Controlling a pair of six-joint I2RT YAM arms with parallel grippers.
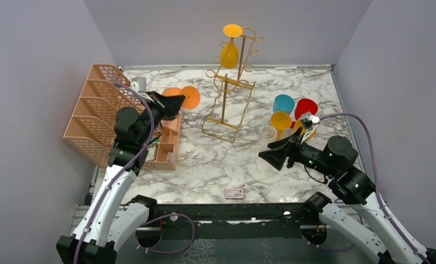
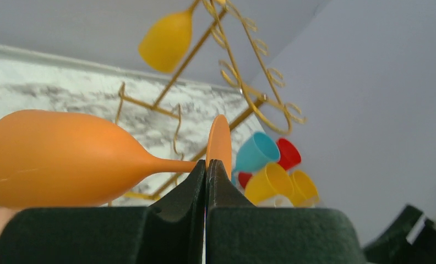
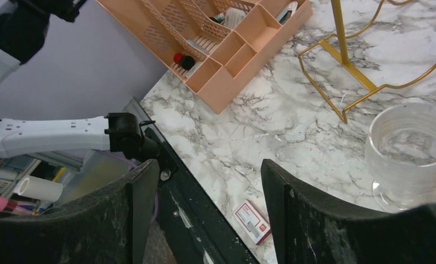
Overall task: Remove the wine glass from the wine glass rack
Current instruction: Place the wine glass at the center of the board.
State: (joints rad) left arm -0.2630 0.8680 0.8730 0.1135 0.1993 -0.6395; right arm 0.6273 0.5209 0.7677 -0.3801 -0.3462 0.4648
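Gripping the orange wine glass (image 2: 67, 157) by its thin stem, right beside the foot, with the left fingers (image 2: 206, 170) pressed tight together; holding it on its side, bowl to the left and foot to the right from above, clear of the gold rack (image 1: 229, 93) and to the left of it, near the far end of the peach organiser (image 1: 94, 110); on a top hook of the rack, upside down with foot uppermost, a yellow wine glass (image 1: 229, 54); upright on the marble bench (image 1: 205, 159), towards the back wall, the rack itself; spread wide and gripping nothing, the right fingers (image 1: 272, 155), over the right side of the bench and well apart from the rack; just beyond them, in a cluster, a blue cup (image 1: 283, 103), a red cup (image 1: 306, 108), a yellow cup (image 1: 281, 120) and a clear glass (image 1: 267, 132); near the front edge of the bench, flat, a small card (image 1: 234, 192).
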